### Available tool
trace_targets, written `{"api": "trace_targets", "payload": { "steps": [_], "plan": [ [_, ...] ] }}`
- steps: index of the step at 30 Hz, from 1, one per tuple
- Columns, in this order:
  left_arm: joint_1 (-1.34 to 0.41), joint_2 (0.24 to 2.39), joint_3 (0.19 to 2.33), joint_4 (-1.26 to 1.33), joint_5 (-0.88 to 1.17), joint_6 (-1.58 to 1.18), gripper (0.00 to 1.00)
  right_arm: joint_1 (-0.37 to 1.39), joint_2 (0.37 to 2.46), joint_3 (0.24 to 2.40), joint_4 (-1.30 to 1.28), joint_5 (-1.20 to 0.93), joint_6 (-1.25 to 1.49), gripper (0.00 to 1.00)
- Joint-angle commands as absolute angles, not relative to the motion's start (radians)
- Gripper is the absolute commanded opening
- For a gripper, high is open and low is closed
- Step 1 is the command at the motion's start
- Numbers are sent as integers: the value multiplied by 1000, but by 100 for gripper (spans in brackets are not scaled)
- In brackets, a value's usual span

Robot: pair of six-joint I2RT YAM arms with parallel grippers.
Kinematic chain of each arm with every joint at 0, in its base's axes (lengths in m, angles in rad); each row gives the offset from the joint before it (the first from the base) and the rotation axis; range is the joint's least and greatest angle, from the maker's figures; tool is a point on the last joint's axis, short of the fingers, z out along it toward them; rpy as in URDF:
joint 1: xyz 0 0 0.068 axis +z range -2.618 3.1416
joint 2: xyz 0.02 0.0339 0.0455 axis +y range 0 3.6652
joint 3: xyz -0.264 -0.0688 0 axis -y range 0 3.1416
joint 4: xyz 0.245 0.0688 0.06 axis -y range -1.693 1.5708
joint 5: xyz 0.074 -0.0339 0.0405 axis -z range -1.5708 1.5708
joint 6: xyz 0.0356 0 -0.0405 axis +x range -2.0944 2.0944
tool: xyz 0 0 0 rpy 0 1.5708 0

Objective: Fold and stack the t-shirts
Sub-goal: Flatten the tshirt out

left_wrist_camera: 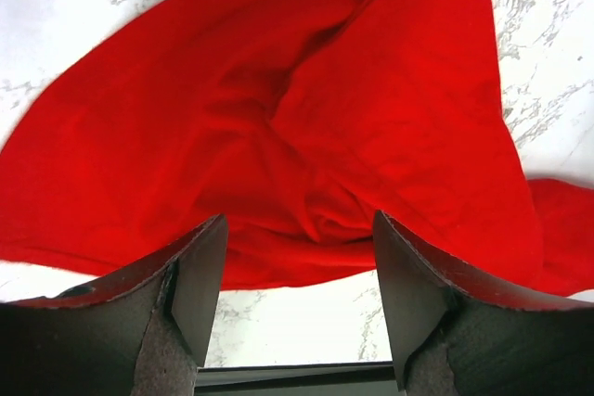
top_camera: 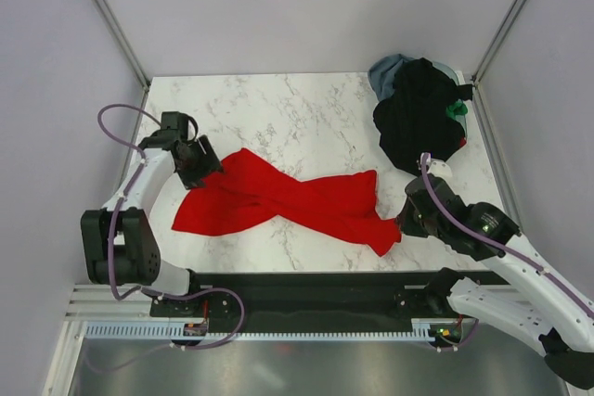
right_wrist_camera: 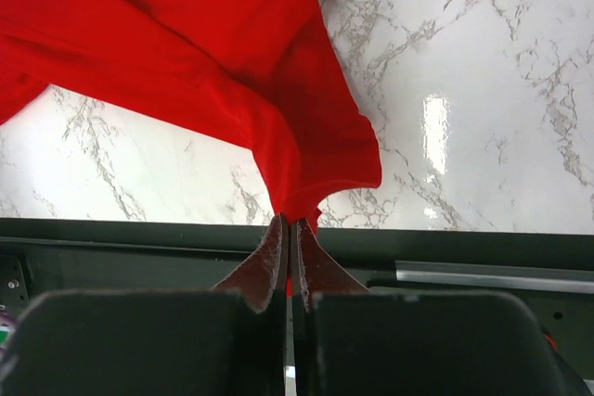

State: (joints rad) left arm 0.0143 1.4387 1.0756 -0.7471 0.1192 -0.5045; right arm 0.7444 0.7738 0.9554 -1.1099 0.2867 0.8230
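Note:
A bright red t-shirt lies twisted and crumpled across the middle of the marble table. At the shirt's left end my left gripper stands open. In the left wrist view its jaws are apart with nothing between them, and the red cloth lies just beyond the fingertips. My right gripper is shut on the shirt's right corner, near the table's front edge. The right wrist view shows the red cloth pinched between the closed fingertips.
A heap of other t-shirts sits at the back right corner: black on top, grey-blue behind it, a bit of green at its right. A black rail runs along the near edge. Grey walls enclose the table.

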Motion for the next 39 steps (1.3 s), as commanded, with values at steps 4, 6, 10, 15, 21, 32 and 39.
{"api": "trace_targets", "payload": {
  "steps": [4,6,10,15,21,32,39],
  "plan": [
    [12,1540,1052,-617,195,-535,68,749,775,946,-1063,295,795,0],
    [12,1561,1049,-594,193,-534,66,749,773,942,-1058,293,793,0],
    [11,1614,1051,-574,190,-540,61,749,773,933,-1058,295,790,0],
    [11,1663,1055,-551,183,-549,57,747,773,923,-1055,301,787,0],
    [-20,1701,1065,-531,179,-560,52,749,778,922,-1054,305,782,0],
    [-26,1698,1065,-520,189,-558,2,749,778,919,-1054,310,782,0],
    [-26,1638,1065,-537,189,-548,2,749,776,940,-1061,311,784,0]
  ]
}}
